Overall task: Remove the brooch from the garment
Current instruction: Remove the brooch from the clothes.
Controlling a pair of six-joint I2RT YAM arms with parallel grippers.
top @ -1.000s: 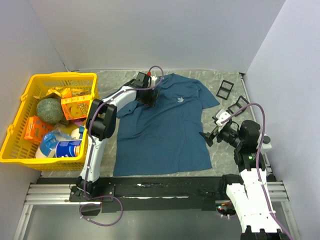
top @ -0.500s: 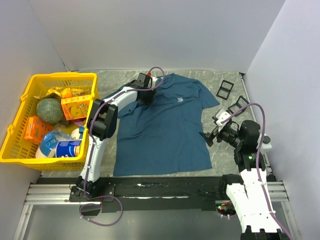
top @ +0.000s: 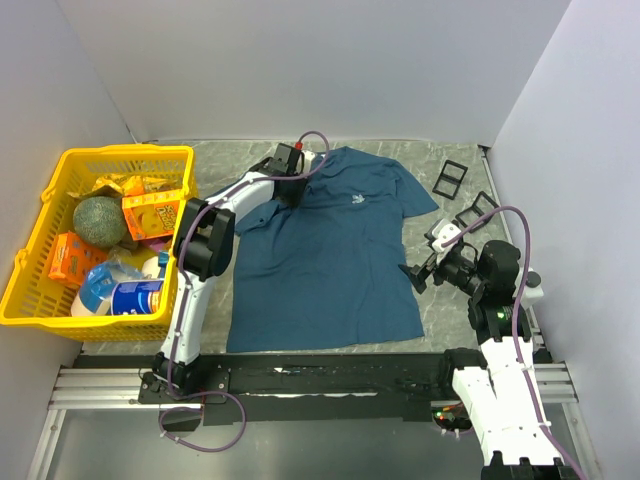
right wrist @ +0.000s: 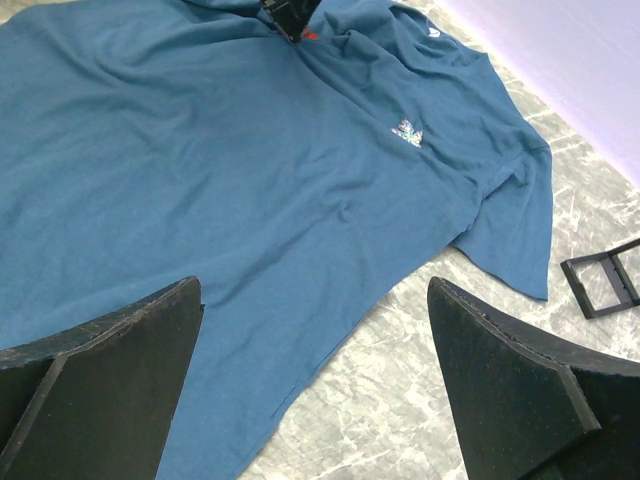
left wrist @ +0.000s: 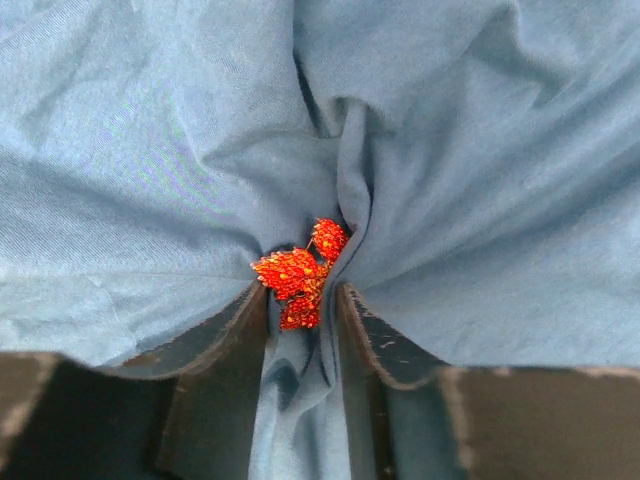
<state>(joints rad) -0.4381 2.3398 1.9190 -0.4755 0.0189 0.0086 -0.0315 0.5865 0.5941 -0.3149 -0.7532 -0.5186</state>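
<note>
Brooch [left wrist: 300, 275]: red, glittering, leaf-shaped, pinned to the garment [left wrist: 480, 150] at centre of the left wrist view; it shows as a red speck at the top of the right wrist view [right wrist: 310, 37]. Garment [top: 330, 260]: teal T-shirt, spread flat on the table [top: 440, 320], filling the middle of the overhead view, with a small white emblem [top: 357, 200] on the chest. Left gripper [left wrist: 300, 320]: at the shirt's upper-left shoulder in the overhead view [top: 290, 190], its dark fingers [left wrist: 215, 345] partly open around a gathered fold of cloth with the brooch between their tips. Right gripper [right wrist: 312, 290]: jaws spread wide, holding nothing, above the shirt's right hem at centre right of the overhead view [top: 412, 275]. Frames [top: 450, 177]: black, rectangular, on the table at upper right, apart from the shirt. Basket [top: 40, 300]: yellow, at far left, filled with packaged goods.
</note>
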